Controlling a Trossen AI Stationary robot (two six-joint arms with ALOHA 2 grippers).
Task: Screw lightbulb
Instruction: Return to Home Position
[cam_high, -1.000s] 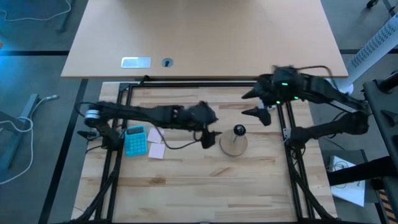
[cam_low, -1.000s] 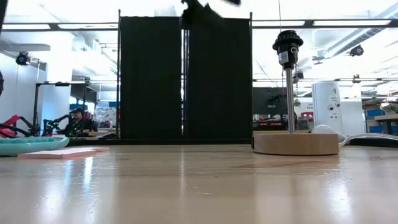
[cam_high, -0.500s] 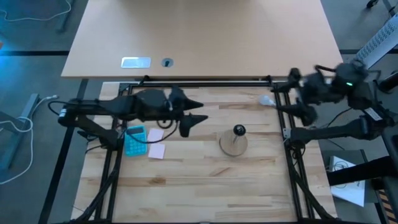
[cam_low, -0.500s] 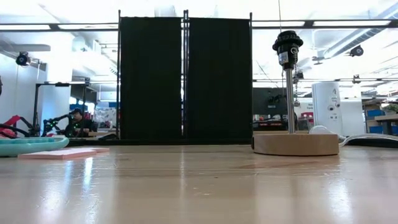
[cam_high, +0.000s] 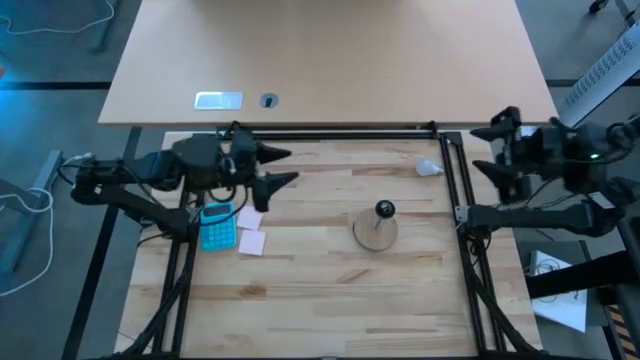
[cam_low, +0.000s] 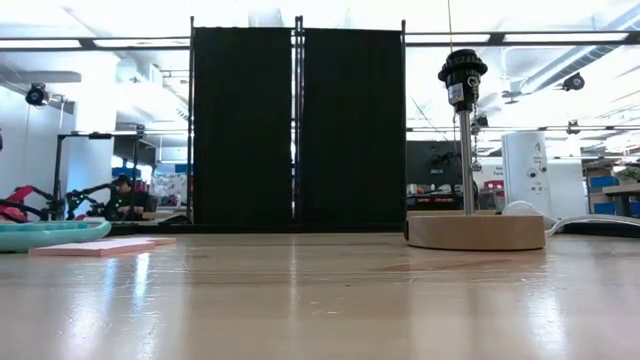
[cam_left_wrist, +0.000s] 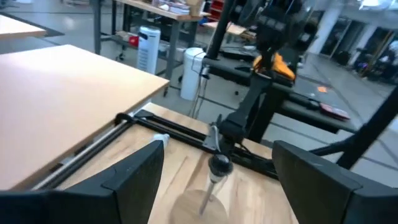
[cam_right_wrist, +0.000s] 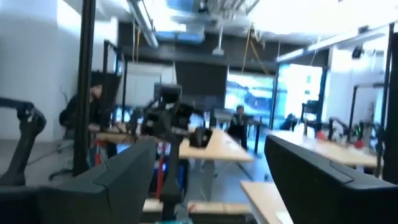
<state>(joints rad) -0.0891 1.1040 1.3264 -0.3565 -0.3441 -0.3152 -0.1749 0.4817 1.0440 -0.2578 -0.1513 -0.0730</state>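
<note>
The small white lightbulb (cam_high: 430, 167) lies on its side on the wooden table near its far right corner; it may also show in the left wrist view (cam_left_wrist: 162, 139). The black socket knob (cam_high: 384, 209) stands on a rod on its round wooden disc (cam_high: 375, 233) in the table's middle right, and shows in the low view (cam_low: 462, 70) too. My left gripper (cam_high: 279, 166) is open and empty above the table's far left part, pointing right. My right gripper (cam_high: 484, 150) is open and empty, just beyond the table's right frame rail.
A teal calculator (cam_high: 218, 225) and pink sticky notes (cam_high: 251, 241) lie at the table's left. Black frame rails (cam_high: 330, 131) run along the far edge and both sides. A tan desk (cam_high: 330, 60) stands behind. A person sits far off in the room (cam_low: 122, 196).
My left gripper has drawn back from beside the socket toward the table's far left, staying open. My right gripper has pulled away from the far right of the table, past its right rail. The lightbulb, hidden under it before, now shows lying on the table.
</note>
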